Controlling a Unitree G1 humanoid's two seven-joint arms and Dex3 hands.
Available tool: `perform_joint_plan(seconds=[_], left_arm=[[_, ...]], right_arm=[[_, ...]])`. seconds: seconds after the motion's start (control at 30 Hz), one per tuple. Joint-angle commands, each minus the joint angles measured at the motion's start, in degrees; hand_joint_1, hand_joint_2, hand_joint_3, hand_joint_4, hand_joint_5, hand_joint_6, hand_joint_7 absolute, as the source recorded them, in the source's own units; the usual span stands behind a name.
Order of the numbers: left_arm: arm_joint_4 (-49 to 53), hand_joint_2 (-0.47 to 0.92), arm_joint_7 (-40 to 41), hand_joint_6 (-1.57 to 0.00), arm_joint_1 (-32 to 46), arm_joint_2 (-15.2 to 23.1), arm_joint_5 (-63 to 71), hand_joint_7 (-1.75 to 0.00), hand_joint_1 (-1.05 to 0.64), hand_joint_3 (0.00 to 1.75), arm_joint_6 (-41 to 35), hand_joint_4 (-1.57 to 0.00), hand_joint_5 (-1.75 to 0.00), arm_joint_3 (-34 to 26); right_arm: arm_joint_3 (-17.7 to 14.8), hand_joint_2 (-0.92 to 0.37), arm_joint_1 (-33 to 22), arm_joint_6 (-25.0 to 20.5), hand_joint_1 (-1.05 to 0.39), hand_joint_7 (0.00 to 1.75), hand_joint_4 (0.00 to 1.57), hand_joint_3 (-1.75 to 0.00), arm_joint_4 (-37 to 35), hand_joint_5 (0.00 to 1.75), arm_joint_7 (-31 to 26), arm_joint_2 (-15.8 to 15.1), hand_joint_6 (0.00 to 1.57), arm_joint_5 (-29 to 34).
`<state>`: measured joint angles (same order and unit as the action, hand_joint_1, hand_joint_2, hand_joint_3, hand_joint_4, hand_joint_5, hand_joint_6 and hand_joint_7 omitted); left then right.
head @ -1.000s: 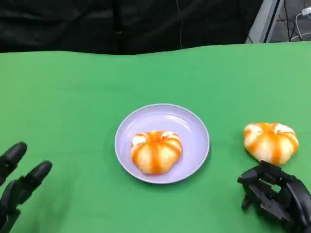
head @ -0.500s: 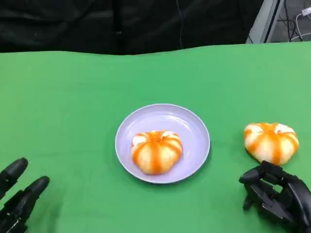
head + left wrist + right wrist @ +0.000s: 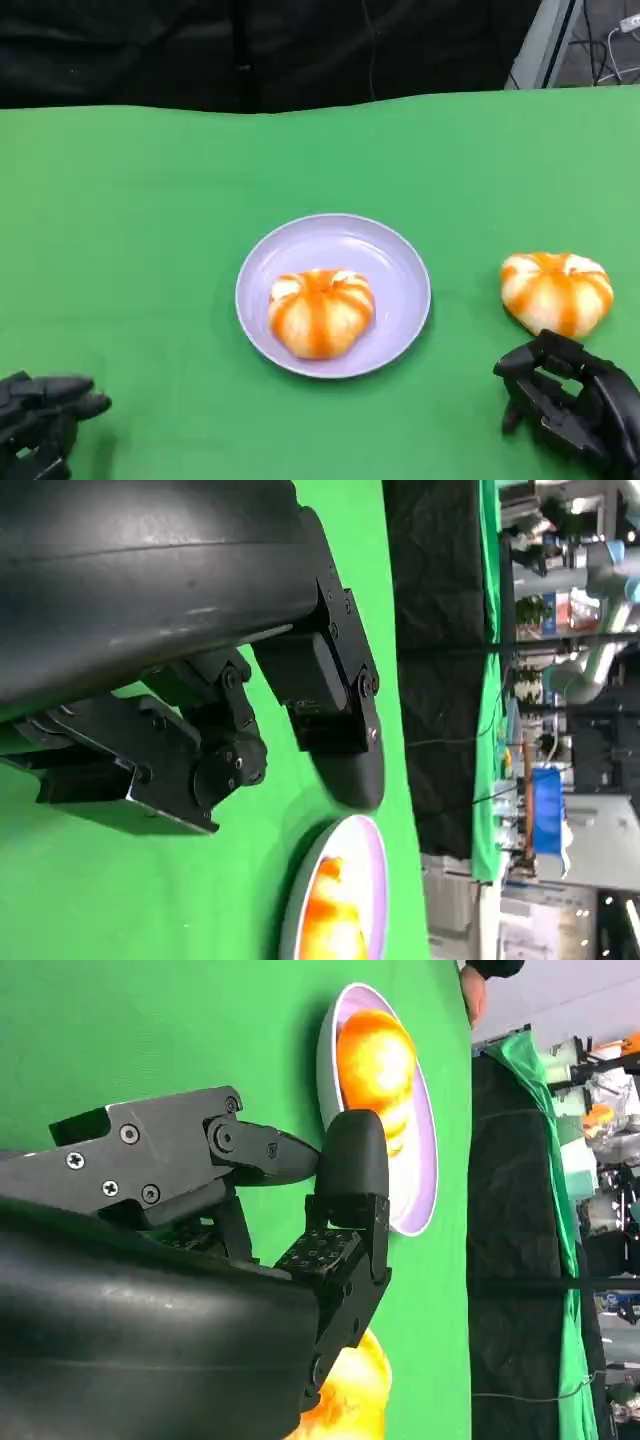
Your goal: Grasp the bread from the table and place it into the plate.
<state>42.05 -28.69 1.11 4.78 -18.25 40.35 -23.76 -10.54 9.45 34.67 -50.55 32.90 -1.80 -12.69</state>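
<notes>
A lilac plate [image 3: 400, 262] lies mid-table with an orange-striped bread [image 3: 320, 312] on it. A second bread [image 3: 556, 290] of the same kind rests on the green cloth at the right. My right hand [image 3: 566, 405] sits just in front of that bread, fingers bent and apart, holding nothing. The right wrist view has this hand [image 3: 290, 1200] with the table bread [image 3: 350, 1400] close beside it, and the plate [image 3: 425, 1190] with its bread [image 3: 375, 1060] beyond. My left hand [image 3: 40, 420] is low at the near left, empty, far from the plate [image 3: 350, 875].
Green cloth [image 3: 140, 230] covers the table, with a black curtain [image 3: 250, 50] behind its far edge. A metal post [image 3: 545, 40] and cables stand at the far right. A person's hand [image 3: 474, 995] is at the table's edge past the plate.
My left hand has dropped lower and its fingers have turned from pointing up to lying sideways. The right hand, both breads and the plate have stayed put.
</notes>
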Motion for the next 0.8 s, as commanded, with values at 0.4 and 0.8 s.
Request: perform_joint_plan(seconds=[0.4, 0.8], left_arm=[[1.7, 0.67, 3.7, -0.89, -0.4, 2.3, 1.3, -1.42, 0.05, 0.99, 2.9, -0.94, -1.63, 1.5], [1.1, 0.68, 3.7, -0.89, -0.5, 1.9, 0.6, -1.41, 0.06, 0.98, 3.0, -0.93, -1.63, 2.1]], right_arm=[[-0.6, -0.92, 0.2, -0.5, -0.24, 1.09, 0.61, -0.48, -0.3, 1.74, 0.2, -1.3, 0.73, -0.7], [-0.9, -0.92, 0.2, -0.3, -0.24, 1.1, 0.6, -0.49, -0.6, 1.74, 0.9, -1.6, 0.73, -1.1]])
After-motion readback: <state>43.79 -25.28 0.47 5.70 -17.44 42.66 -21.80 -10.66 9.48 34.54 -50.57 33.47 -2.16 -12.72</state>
